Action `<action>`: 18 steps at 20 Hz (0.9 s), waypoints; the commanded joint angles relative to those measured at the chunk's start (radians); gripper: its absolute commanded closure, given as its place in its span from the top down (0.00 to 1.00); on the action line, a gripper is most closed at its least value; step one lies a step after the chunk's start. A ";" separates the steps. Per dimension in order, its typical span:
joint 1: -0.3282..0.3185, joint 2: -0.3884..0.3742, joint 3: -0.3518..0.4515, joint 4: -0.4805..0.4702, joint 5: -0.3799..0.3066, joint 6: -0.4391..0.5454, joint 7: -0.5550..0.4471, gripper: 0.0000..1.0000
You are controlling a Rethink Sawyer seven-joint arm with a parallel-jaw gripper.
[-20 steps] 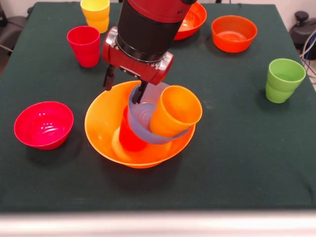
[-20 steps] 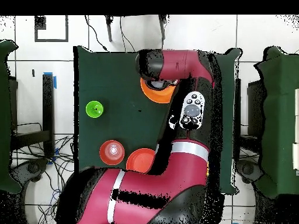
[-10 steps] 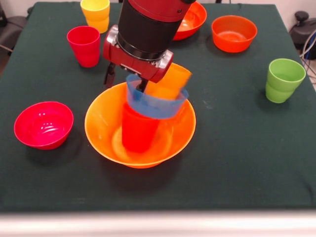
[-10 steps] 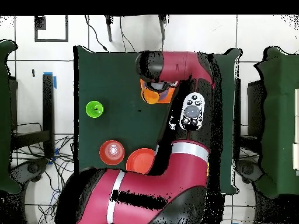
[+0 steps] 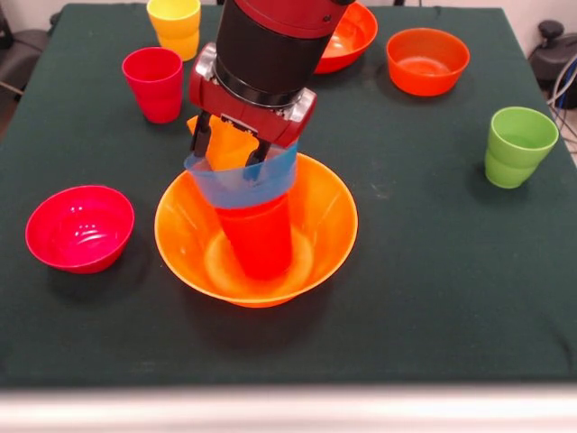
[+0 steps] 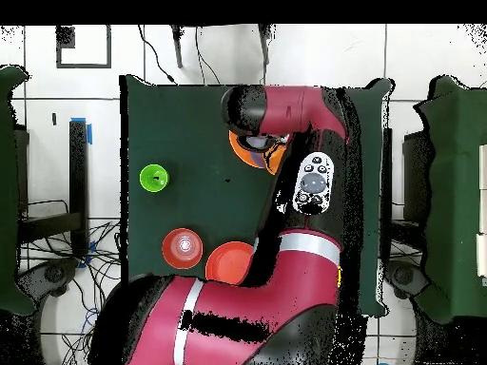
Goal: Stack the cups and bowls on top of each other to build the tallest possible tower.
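The tower [image 5: 255, 216] stands in the middle of the table [image 5: 433, 271]: a wide orange bowl [image 5: 325, 225] at the base, a red-orange cup [image 5: 260, 239] upright inside it, a light blue bowl [image 5: 242, 185] seated on that cup, and an orange cup [image 5: 225, 144] in the blue bowl, leaning toward the crimson cup's side. The gripper [image 5: 231, 144] comes down right over the stack with its two fingers spread; one finger [image 5: 202, 137] sits outside the orange cup and the other is against it just above the blue bowl's rim, though a firm pinch cannot be made out. To one side of the gripper and lower in the front view lies a magenta bowl [image 5: 79, 227]; beyond the gripper on that side stand a crimson cup [image 5: 154, 83] and a yellow cup [image 5: 175, 27]. Behind the arm [image 5: 270, 45] sits a red-orange bowl [image 5: 347, 38], next to it a smaller orange-red bowl [image 5: 427, 60], and well apart on the other side a green cup [image 5: 517, 146]
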 commanded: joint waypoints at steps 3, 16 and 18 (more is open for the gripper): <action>0.000 0.031 0.124 0.046 -0.012 0.071 -0.141 1.00; 0.007 0.064 0.135 -0.027 0.001 0.106 -0.122 1.00; 0.005 0.074 0.138 -0.046 -0.001 0.112 -0.128 1.00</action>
